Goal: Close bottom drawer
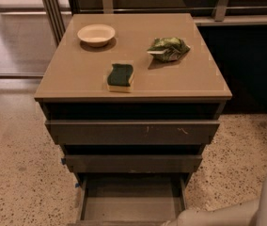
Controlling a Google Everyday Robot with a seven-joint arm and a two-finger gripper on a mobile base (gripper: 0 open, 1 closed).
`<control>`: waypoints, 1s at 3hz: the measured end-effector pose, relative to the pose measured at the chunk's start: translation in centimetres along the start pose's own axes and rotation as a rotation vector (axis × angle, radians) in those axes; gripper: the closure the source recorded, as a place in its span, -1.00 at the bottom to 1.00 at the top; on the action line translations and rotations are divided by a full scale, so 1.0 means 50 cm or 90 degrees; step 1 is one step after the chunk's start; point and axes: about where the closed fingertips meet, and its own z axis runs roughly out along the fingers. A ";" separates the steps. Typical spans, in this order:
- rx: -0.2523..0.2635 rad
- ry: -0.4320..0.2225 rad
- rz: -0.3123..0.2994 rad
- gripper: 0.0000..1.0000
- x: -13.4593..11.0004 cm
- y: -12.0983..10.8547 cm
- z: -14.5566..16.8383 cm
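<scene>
The bottom drawer (131,202) is the narrowest of three grey-brown drawers in the cabinet and stands pulled out toward me, its shallow tray bare inside. Its front edge runs along the bottom of the camera view. Above it sit the mid-width drawer (133,164) and the widest drawer (132,132) with pale scratch marks. My pale arm (227,211) reaches in from the bottom right corner, ending close to the drawer's front right corner. The gripper itself is out of view below the frame.
On the cabinet top (77,74) lie a cream bowl (96,34), a green and yellow sponge (120,76) and a green snack bag (168,48). Speckled floor (16,164) lies on both sides. A dark wall (246,65) stands at the right.
</scene>
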 end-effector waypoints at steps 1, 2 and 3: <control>0.018 0.008 0.000 1.00 0.020 -0.006 0.021; 0.033 0.016 -0.004 1.00 0.031 -0.011 0.038; 0.033 0.016 -0.004 1.00 0.031 -0.011 0.039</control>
